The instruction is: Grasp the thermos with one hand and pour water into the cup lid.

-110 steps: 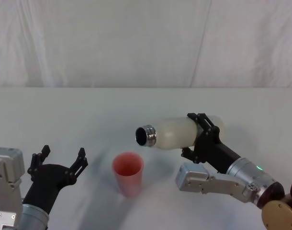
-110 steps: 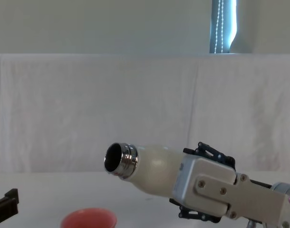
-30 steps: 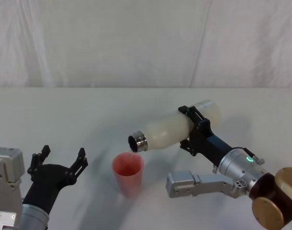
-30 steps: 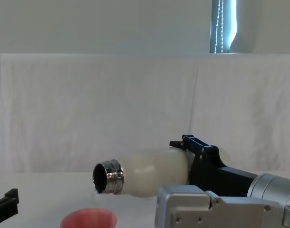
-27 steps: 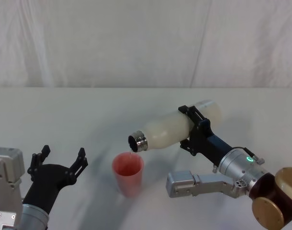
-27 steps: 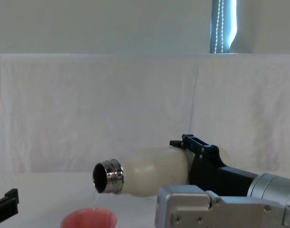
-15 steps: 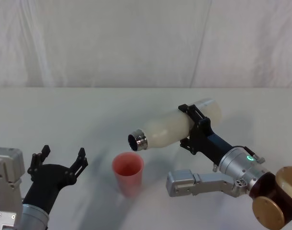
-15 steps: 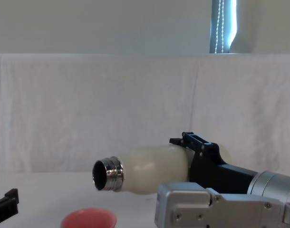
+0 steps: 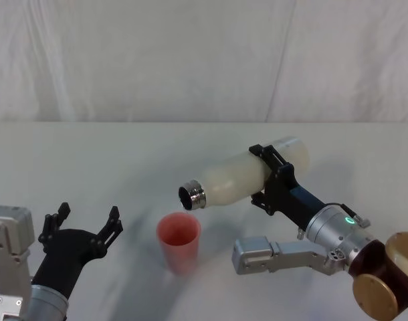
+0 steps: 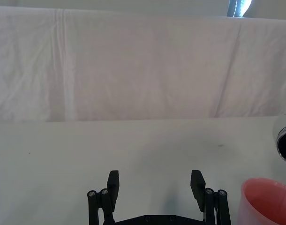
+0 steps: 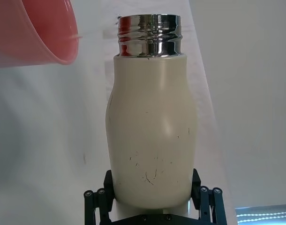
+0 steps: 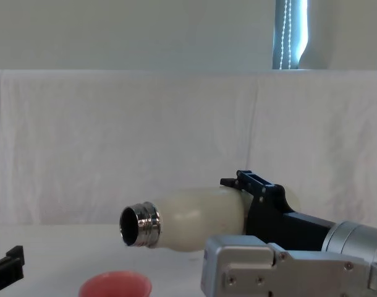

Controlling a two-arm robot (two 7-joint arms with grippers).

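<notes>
Pouring step: judged from the tilt, the pour is in hand or near its end; a thin stream shows between neck and cup.
Right claw [image 9: 274,179]: pinched around the thermos [image 9: 247,177] near its base end, one jaw on each side of the body, as the right wrist view shows plainly.
Thermos position: held in the air over the worktop [image 9: 124,154], lying close to level, touching nothing but the claw.
Long axis: runs from the base at the robot's right to the steel neck [image 9: 192,195] at its left, mouth end slightly lower in the head view.
Cup lid: standing upright on the worktop, mouth up, in front of the robot and a little left of centre.
Key relation: the neck hangs above and just beside the cup's rim on its far right side; mouth and rim are apart, with a gap of air between.
Next move, as a judgement: more water needs the mouth dipped further over the cup; otherwise the bottle needs rolling back upright.
Right arm pose: reaching forward and leftward from the lower right, wrist rolled so the bottle lies sideways.
Left claw [image 9: 80,234]: spread wide and empty, parked low at the near left, well apart from the cup.
Risk: with the mouth near the rim's edge, a thin stream could fall outside the cup.
</notes>
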